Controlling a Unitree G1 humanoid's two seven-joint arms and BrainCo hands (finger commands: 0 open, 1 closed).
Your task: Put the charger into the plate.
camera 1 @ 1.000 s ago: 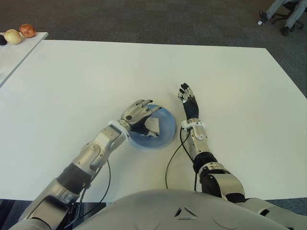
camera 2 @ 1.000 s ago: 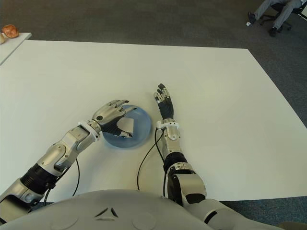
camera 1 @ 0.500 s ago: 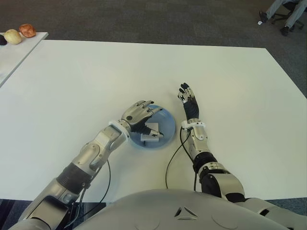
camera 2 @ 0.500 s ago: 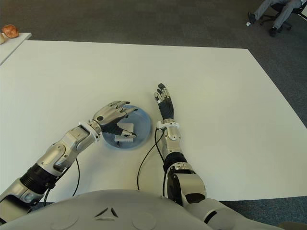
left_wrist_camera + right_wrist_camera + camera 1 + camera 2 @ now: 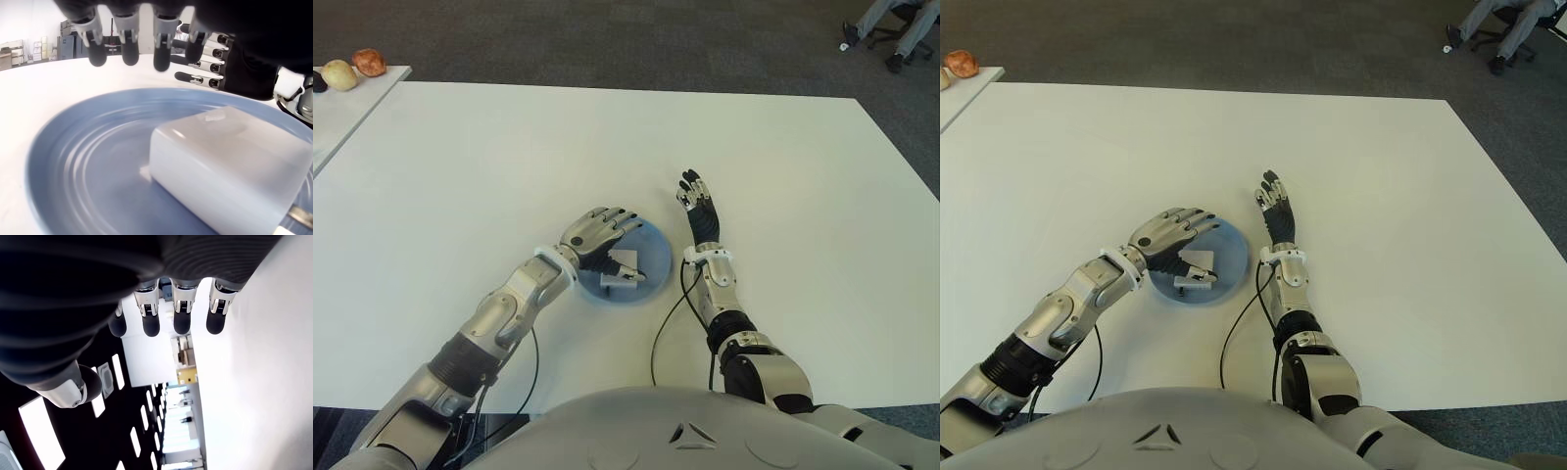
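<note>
From my eyes I see the white charger (image 5: 625,268) lying in the blue plate (image 5: 651,257) on the white table (image 5: 489,166), my left hand (image 5: 598,235) over it, and my left wrist shows those fingers (image 5: 128,46) spread, holding nothing, while my right hand (image 5: 701,208) beside the plate has straight, empty fingers (image 5: 182,313).

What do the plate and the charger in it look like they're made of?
Plate: probably glazed ceramic or glossy plastic; blue, with concentric ridges and soft reflections. Charger: likely smooth white plastic with a satin sheen, rounded edges and a metal prong at one end. The open left hand hovers above it.
</note>
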